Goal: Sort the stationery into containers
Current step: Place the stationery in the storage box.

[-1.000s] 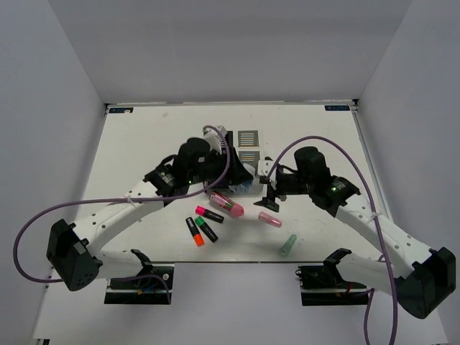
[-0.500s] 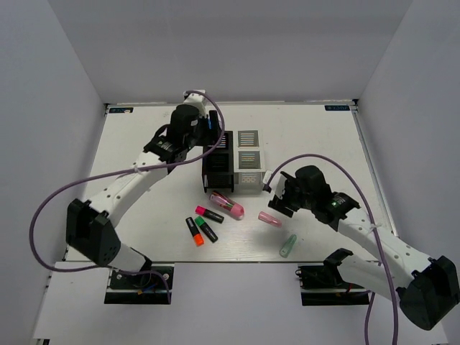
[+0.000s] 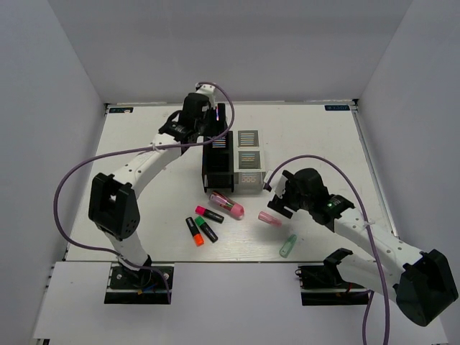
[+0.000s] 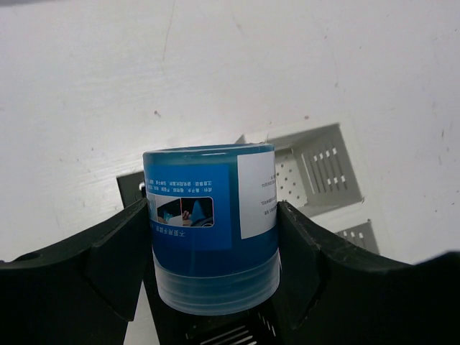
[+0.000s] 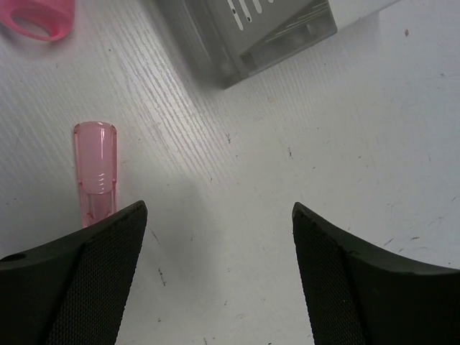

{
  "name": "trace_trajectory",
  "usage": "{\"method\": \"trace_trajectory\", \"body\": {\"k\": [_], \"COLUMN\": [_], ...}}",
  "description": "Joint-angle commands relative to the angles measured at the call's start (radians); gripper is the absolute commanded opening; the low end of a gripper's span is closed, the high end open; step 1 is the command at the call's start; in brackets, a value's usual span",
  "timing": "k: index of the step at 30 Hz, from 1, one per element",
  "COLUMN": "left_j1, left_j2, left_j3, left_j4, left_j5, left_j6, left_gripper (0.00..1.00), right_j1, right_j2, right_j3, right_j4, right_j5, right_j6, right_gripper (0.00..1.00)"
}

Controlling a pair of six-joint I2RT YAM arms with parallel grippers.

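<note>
My left gripper (image 3: 213, 119) is shut on the blue-white jar (image 4: 194, 187) and holds it upright over the back-left black bin (image 3: 217, 141) of the block of containers (image 3: 248, 169). My right gripper (image 3: 276, 203) is open and empty, low over the table just right of the small pink piece (image 3: 269, 218), which also shows in the right wrist view (image 5: 95, 172). The pink capsule case (image 3: 227, 205) lies in front of the bins. Three highlighters lie further front-left: pink end (image 3: 208, 214), green (image 3: 207, 228), orange (image 3: 194, 231). The pale-green tube (image 3: 288, 245) lies near the front edge.
A grey bin (image 4: 323, 169) shows beyond the jar in the left wrist view. The front-right bin's corner (image 5: 266, 29) is just ahead of my right gripper (image 5: 219, 208). The table's front edge is close in front of the pale-green tube.
My left arm has swung from the front of the bins to the back and now holds the jar over the back-left black bin. My right gripper has dropped toward the small pink piece.
</note>
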Motion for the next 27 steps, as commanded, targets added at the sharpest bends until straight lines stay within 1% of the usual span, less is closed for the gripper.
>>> {"method": "trace_trajectory", "body": {"k": [1, 4, 5, 6, 7, 8, 9, 10, 12, 15, 20, 21, 27], "left_j1": [0.009, 0.011, 0.014, 0.020, 0.032, 0.035, 0.040, 0.046, 0.063, 0.075, 0.091, 0.089, 0.088], "left_j2": [-0.013, -0.010, -0.007, 0.016, 0.024, 0.031, 0.051, 0.061, 0.071, 0.050, 0.074, 0.085, 0.119], "left_j3": [0.125, 0.149, 0.165, 0.245, 0.274, 0.298, 0.379, 0.401, 0.438, 0.418, 0.416, 0.413, 0.421], "left_j4": [-0.056, -0.082, -0.122, -0.148, -0.248, -0.284, -0.320, -0.416, -0.464, -0.534, -0.628, -0.636, -0.611], "left_j5": [0.043, 0.066, 0.121, 0.155, 0.172, 0.207, 0.208, 0.217, 0.232, 0.252, 0.277, 0.280, 0.289], "left_j6": [0.019, 0.074, 0.111, 0.139, 0.185, 0.223, 0.255, 0.268, 0.314, 0.363, 0.429, 0.437, 0.480], "left_gripper": [0.00, 0.00, 0.00, 0.00, 0.00, 0.00, 0.00, 0.00, 0.00, 0.00, 0.00, 0.00, 0.00], "right_j1": [-0.004, 0.004, -0.005, -0.005, -0.007, -0.008, -0.008, -0.012, -0.010, -0.010, -0.013, -0.010, -0.013], "right_j2": [0.001, 0.003, 0.000, -0.002, -0.008, -0.006, -0.011, -0.010, -0.013, -0.010, -0.016, -0.014, -0.014], "right_j3": [-0.007, -0.013, -0.014, -0.017, -0.021, -0.022, -0.022, -0.024, -0.021, -0.022, -0.022, -0.022, -0.022], "right_j4": [0.060, 0.059, 0.059, 0.060, 0.060, 0.057, 0.060, 0.062, 0.060, 0.062, 0.059, 0.059, 0.056], "right_j5": [-0.002, -0.002, -0.002, -0.003, -0.005, -0.008, -0.008, -0.009, -0.012, -0.018, -0.022, -0.022, -0.025], "right_j6": [0.014, 0.016, 0.014, 0.013, 0.013, 0.013, 0.011, 0.014, 0.014, 0.013, 0.016, 0.017, 0.017], "right_gripper": [0.84, 0.85, 0.85, 0.85, 0.85, 0.87, 0.87, 0.87, 0.88, 0.88, 0.88, 0.89, 0.89]}}
